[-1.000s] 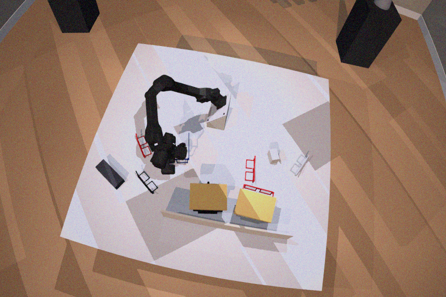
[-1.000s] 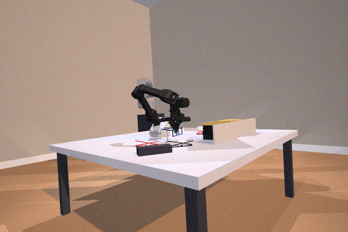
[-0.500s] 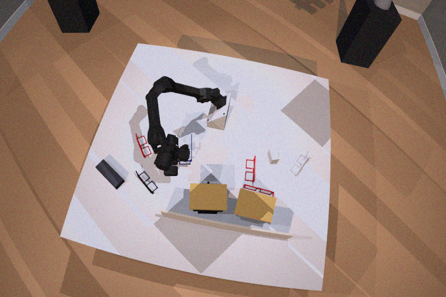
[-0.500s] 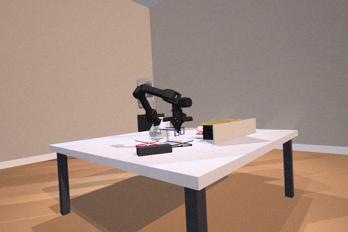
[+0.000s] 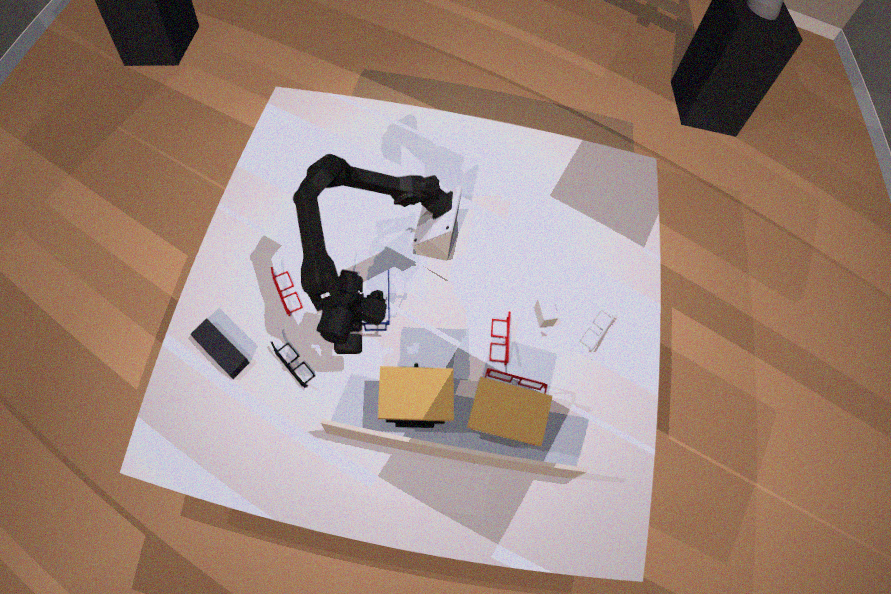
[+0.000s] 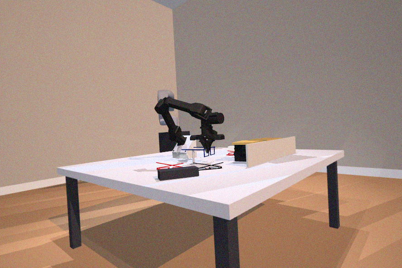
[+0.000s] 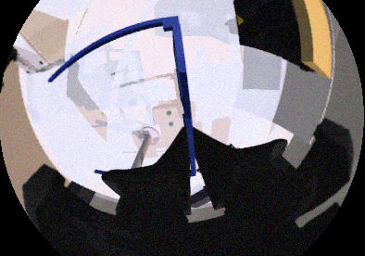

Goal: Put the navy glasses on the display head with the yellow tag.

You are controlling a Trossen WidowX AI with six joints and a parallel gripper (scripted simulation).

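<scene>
The gripper (image 6: pixel 208 152) (image 7: pixel 190 135) is shut on the front frame of the navy glasses (image 5: pixel 388 294) (image 6: pixel 206 154) (image 7: pixel 181 57). They hang above the table, lenses on the side toward the heads, temples pointing back toward the arm's base; part of them is hidden by the fingers in the wrist view. A black display head (image 6: pixel 240 153) (image 7: pixel 266 20) stands under a yellow-topped board, with a small yellow tag (image 7: pixel 239 20) showing in the wrist view. The glasses are apart from it. The other head is hidden under the second yellow board (image 5: pixel 509 411); dark-red glasses (image 5: pixel 516 380) show at its front edge.
A long pale panel (image 5: pixel 453 450) (image 6: pixel 270 151) stands behind the heads. A thin grey post (image 6: pixel 193 156) (image 7: pixel 141 154) stands below and beside the held glasses. Red glasses (image 5: pixel 286 290), black glasses (image 5: pixel 293 364), a dark box (image 5: pixel 220 348), more red glasses (image 5: pixel 507 338) and a small pale block (image 5: pixel 545 318) are around.
</scene>
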